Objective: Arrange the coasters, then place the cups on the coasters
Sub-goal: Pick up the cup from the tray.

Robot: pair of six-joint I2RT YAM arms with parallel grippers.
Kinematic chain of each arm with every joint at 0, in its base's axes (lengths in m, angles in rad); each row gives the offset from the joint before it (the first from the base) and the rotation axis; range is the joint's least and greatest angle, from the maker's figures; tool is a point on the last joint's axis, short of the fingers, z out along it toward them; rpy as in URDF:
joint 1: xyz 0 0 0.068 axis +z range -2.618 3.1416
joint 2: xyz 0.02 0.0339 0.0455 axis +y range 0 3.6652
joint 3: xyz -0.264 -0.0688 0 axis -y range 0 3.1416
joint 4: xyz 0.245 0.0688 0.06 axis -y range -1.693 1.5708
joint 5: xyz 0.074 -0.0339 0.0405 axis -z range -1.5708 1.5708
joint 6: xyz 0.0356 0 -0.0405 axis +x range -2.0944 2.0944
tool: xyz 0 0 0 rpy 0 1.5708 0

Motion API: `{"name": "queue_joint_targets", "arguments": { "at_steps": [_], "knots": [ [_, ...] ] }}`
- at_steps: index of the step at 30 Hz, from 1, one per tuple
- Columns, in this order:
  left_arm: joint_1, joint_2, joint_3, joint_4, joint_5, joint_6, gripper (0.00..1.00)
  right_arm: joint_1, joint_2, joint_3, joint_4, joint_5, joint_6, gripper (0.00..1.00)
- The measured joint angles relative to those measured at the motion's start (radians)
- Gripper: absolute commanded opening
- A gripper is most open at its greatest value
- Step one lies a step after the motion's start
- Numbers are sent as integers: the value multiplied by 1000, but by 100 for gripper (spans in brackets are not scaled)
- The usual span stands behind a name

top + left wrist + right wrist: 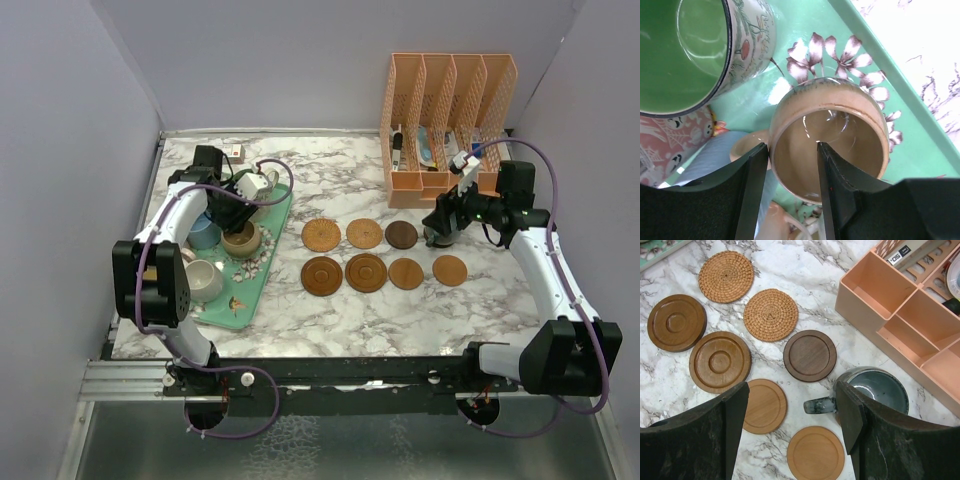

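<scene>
I see left fingers (pixel 759 165) apart astride wall of tan cup (pixel 855 135) in tray (pixel 805 20), right fingers (pixel 735 410) open above grey cup (pixel 880 387), seven coasters (pixel 720 361) in two rows on surface (pixel 665 380).

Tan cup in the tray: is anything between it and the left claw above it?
Nothing visible. The left claw straddles the tan cup at its wall, one finger inside, one outside. The green mug and pink patterned cup crowd close on the tray, outside the gap.
</scene>
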Motion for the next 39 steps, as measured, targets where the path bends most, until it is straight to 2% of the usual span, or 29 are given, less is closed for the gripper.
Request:
{"name": "queue_joint_targets", "arguments": {
  "at_steps": [15,22,31,39],
  "knots": [
    [-8,-98,-72,-113,-8,-98,48,0,0,0,-6,0,0,71],
    [-14,-138,-81,-178,-12,-98,58,0,0,0,-7,0,0,71],
    [-21,-127,-13,-148,-10,-82,70,0,0,0,-10,-1,0,71],
    [-32,-67,1,-110,10,-3,70,0,1,0,-10,0,1,71]
  ]
}}
